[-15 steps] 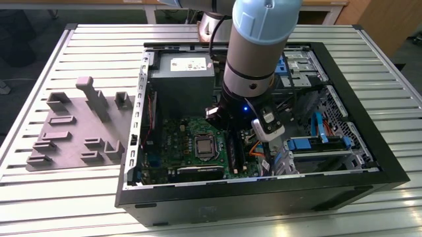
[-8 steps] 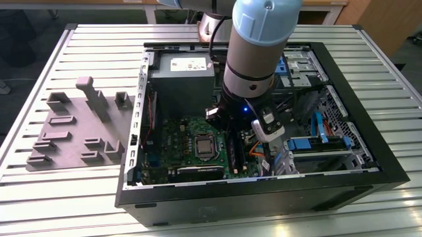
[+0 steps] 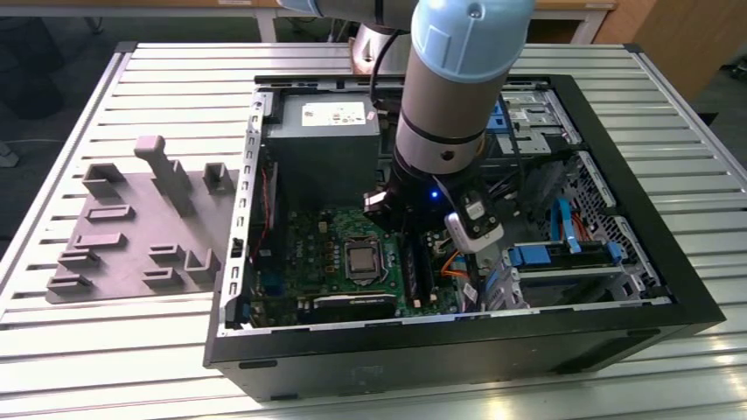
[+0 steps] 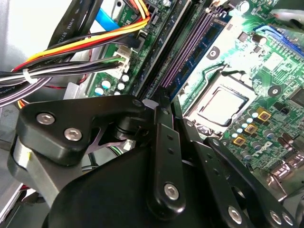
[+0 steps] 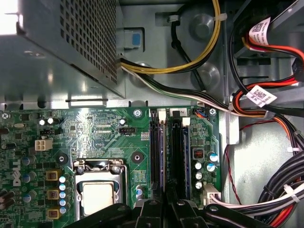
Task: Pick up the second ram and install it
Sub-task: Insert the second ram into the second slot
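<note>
The arm (image 3: pixel 450 79) enters from 12 o'clock in the exterior view and hangs almost straight down, its pale blue and grey tube ending in a dark wrist (image 3: pixel 426 197) where a small blue light glows. The black tool (image 3: pixel 411 229) sits below that, at about 6 o'clock from the wrist. In both wrist views the tool's black linkage (image 4: pixel 156 161) with silver screws reaches up from the bottom edge; its 2 fingers (image 5: pixel 164 209) sit close together.

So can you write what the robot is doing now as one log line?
gripper: low over motherboard memory slots | second ram: standing in slot | case: open
</note>
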You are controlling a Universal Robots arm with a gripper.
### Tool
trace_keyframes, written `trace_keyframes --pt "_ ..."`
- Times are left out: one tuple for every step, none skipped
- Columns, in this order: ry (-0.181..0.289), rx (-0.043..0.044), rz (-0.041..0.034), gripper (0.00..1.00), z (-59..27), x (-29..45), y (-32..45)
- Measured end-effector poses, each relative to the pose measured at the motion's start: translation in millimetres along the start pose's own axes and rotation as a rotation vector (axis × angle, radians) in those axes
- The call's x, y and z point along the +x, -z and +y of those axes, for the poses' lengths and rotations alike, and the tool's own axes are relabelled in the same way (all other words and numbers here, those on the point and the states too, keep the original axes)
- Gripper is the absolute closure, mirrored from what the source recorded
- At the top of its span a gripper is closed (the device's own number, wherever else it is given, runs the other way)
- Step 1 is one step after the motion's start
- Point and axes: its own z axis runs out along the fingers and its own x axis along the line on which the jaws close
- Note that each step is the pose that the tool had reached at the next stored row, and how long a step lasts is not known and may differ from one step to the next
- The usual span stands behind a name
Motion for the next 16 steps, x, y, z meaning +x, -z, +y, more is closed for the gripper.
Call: trace_keyframes --pt "0.0 -0.0001 0.0 0.86 0.0 0.0 -0.1" --pt "0.0 -0.0003 -0.0001 0.86 -0.1 0.0 -0.2" --pt "0.0 -0.0005 -0.0001 0.86 -0.2 0.0 -0.3" --pt "0.0 -0.0004 -0.0001 0.86 -0.3 0.0 -0.3" --pt "0.0 -0.0005 -0.0002 0.86 -0.4 0.0 -0.3" --pt "0.0 -0.0006 -0.0001 0.86 -0.5 -0.1 -0.2" --pt "0.0 -0.0007 -0.0002 0.86 -0.6 -0.1 0.0" --pt "0.0 -0.0009 -0.0002 0.86 -0.7 0.0 0.2" --pt "0.0 -0.0009 -0.0004 0.86 -0.9 0.0 0.4" --pt "0.0 -0.0011 -0.0004 0.86 -1.0 -0.1 0.6" --pt "0.0 -0.0009 -0.0002 0.86 -1.1 -0.1 0.8" --pt "0.0 -0.0006 -0.0001 0.86 -1.3 -0.1 1.0" --pt "0.0 -0.0005 -0.0001 0.86 -1.3 -0.1 1.0" --pt "0.0 -0.0004 -0.0001 0.86 -1.3 0.0 1.0" --pt "0.0 -0.0005 -0.0001 0.86 -1.3 0.0 1.1" --pt "0.0 -0.0007 -0.0001 0.86 -1.3 -0.1 1.0"
